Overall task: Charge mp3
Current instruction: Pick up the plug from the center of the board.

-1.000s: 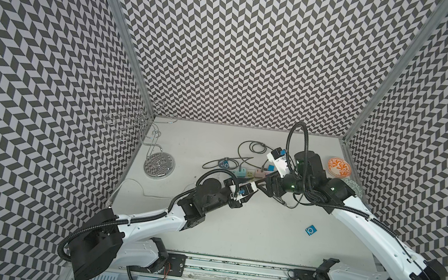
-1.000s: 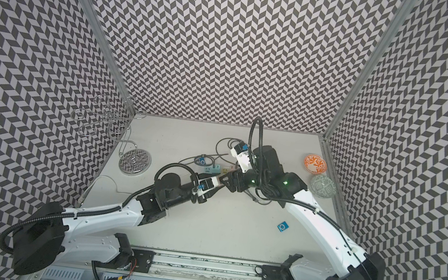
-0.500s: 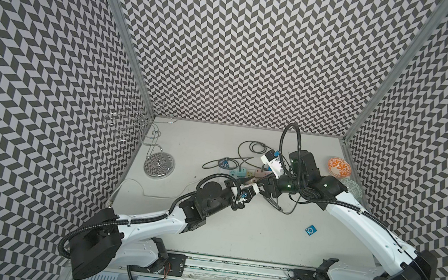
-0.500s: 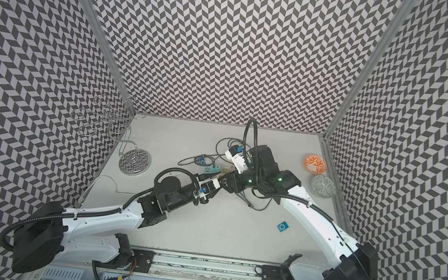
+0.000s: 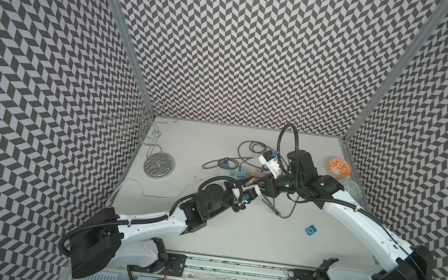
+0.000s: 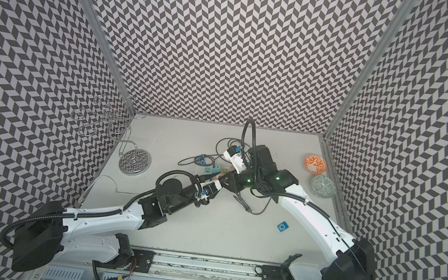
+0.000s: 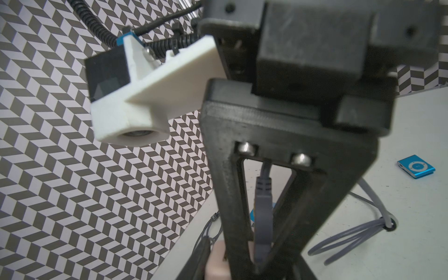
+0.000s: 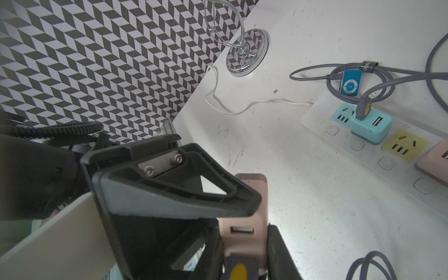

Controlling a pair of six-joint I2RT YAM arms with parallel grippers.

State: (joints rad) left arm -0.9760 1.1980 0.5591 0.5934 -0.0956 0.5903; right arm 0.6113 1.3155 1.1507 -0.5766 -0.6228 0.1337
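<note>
Claws faced each other over the tabletop (image 5: 234, 235). The left claw (image 5: 254, 192), half closed, gripped a pink charger block (image 8: 252, 208). The right claw (image 5: 265, 185) gripped the same block, a grey plug (image 7: 263, 208) already in it. A blue mp3 (image 5: 311, 230) lay loose at four o'clock, well apart.

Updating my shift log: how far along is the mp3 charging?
Done: one blue mp3 player looks cabled to the teal charger in the power strip. In hand: the left pincer holds a loose pink charger; the right pincer grips it too, with a grey USB plug already in it. Remaining: plug the charger in, and connect the second mp3 player, lying alone.
</note>
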